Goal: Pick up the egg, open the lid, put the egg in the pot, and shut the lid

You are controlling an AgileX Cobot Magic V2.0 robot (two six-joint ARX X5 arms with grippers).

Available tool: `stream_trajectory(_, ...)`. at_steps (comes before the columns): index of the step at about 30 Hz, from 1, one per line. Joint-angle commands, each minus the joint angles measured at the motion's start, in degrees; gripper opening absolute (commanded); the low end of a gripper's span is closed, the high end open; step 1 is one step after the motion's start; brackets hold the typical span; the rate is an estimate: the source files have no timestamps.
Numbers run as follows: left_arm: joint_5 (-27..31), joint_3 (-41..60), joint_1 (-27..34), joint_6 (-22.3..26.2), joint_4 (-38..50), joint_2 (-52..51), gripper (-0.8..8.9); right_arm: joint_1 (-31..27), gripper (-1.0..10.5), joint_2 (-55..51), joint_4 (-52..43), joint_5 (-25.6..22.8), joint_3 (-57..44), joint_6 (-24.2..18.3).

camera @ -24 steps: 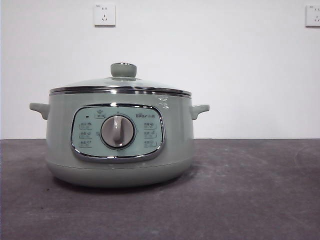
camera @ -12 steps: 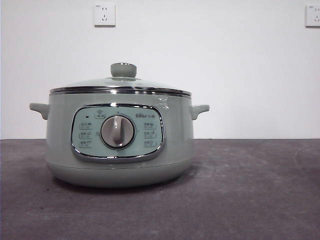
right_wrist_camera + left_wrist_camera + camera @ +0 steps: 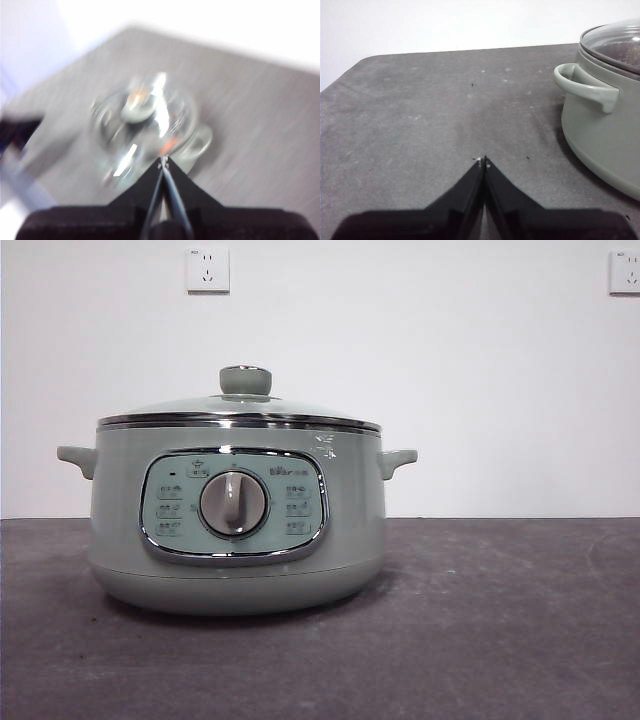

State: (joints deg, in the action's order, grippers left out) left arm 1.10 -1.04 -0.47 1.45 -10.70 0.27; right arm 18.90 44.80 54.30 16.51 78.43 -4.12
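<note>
The large round sage-green electric pot [image 3: 237,525] is seen upright on the dark grey table [image 3: 500,620], its grey dial turned toward the front camera and its two stubby handles pointing to 9 and 3 o'clock. The clear glass lid with steel rim [image 3: 240,410] is seated flat on it. The left gripper [image 3: 483,161] is held clenched above bare table beside one handle. The right gripper [image 3: 163,162], also clenched, is seen above the lid in a blurred view.
</note>
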Motion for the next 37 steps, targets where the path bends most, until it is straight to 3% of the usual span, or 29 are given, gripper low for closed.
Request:
stream_trajectory(1,0.1,0.8,0.2,-0.3,0.0,-0.2,-0.03,-4.9,0.0,-5.0,-7.4,0.1,-8.2,-0.5)
stream_trajectory(11,0.2,0.8,0.2,-0.3,0.0,-0.2,-0.03,-12.9,0.0,-24.2,-36.6,-0.2,-43.6,-0.2)
stream_trajectory(20,0.2,0.8,0.2,-0.3,0.0,-0.2,-0.03,-13.3,0.0,-37.9,-46.0,-0.5,-68.0,1.3)
stream_trajectory(27,0.2,0.8,0.2,-0.3,0.0,-0.2,-0.03,-13.3,0.0,-44.0,-45.1,-0.5,-76.1,2.8)
stream_trajectory(37,0.2,0.8,0.2,-0.3,0.2,-0.2,-0.03,-13.3,0.0,-44.7,-44.7,-1.9,-78.1,4.7)
